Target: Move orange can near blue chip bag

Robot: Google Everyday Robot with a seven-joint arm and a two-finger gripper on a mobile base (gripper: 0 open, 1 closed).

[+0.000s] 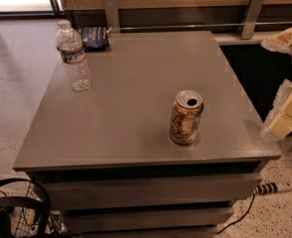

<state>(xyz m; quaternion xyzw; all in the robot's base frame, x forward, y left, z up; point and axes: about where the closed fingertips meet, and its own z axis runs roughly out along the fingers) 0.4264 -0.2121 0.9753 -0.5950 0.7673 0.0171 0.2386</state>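
Note:
The orange can [185,117], pale orange-tan with dark script and an opened silver top, stands upright on the grey table [126,108], right of centre and near the front. The blue chip bag [94,37], dark navy and crumpled, lies at the table's far left corner, partly behind the water bottle. My gripper [284,78] is at the right edge of the view, beyond the table's right side and well right of the can. Its pale cream fingers [287,117] are spread apart and hold nothing.
A clear plastic water bottle [74,56] with a white cap stands near the table's far left, just in front of the bag. A wood-panelled wall with metal brackets [111,13] runs behind the table. A black wire basket [22,212] and a power strip [272,187] sit on the floor.

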